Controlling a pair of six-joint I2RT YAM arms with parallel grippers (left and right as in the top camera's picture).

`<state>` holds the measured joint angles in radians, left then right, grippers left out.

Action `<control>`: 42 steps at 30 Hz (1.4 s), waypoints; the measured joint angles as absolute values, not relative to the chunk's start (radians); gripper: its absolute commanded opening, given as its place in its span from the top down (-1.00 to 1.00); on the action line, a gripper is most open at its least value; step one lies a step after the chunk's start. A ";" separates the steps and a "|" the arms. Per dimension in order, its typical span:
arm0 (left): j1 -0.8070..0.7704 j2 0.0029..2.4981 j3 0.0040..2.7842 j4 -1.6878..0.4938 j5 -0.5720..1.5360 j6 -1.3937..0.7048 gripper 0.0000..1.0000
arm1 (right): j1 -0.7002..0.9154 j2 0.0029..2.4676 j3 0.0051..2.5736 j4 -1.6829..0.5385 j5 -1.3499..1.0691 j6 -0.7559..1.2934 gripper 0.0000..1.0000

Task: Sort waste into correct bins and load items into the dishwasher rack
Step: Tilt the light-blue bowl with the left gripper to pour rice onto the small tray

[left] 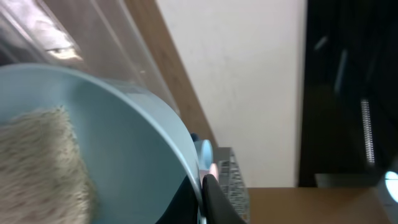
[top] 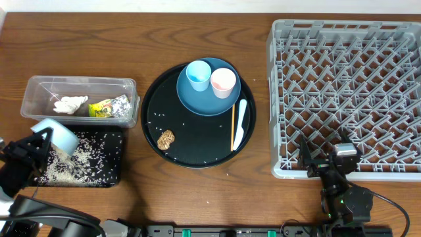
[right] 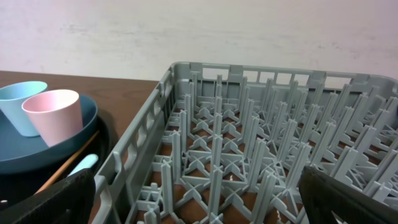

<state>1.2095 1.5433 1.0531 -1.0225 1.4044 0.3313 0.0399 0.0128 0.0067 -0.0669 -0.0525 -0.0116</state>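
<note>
From where I stand, the step in hand looks like emptying rice out of the bowl. The large square grey plastic rack point(top: 342, 85) on the right has nothing in it yet. The large round black tray point(top: 197, 148) in the middle holds the large dark-blue plate point(top: 207, 102) with two cups on it.

At the left, the shallow black rectangular tray point(top: 113, 172) is strewn with loose white rice grains point(top: 75, 158). The pale-blue bowl point(top: 59, 135) hangs tipped above its far-left part, mouth facing down toward the tray. The left wrist view shows a clump of rice clinging to the inside of the bowl.

To do this well, I'd say tip the bowl steeper and hold its lip over the middle of the black tray, not its edge, so nothing spills onto the wood. A small shake should loosen the clump. Only when the bowl is clean should it go across to the rack.

The left gripper point(top: 41, 142) is clamped tight on the bowl's rim, one finger point(left: 214, 199) showing dark against the wall. The right gripper point(right: 196, 182) hovers at the rack's near edge with its jaws spread wide, holding and touching nothing.
</note>
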 measured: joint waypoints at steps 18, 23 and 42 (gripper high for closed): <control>1.243 1.555 1.052 -1.209 1.525 0.608 0.87 | 0.040 0.013 0.007 -0.067 -0.052 -0.012 -0.99; 1.243 1.564 1.051 -1.209 1.528 0.625 0.87 | 0.040 0.013 0.007 -0.067 -0.052 -0.011 -0.98; 1.243 1.610 1.042 -1.221 1.539 0.648 0.86 | 0.040 0.013 0.007 -0.067 -0.052 -0.012 -0.98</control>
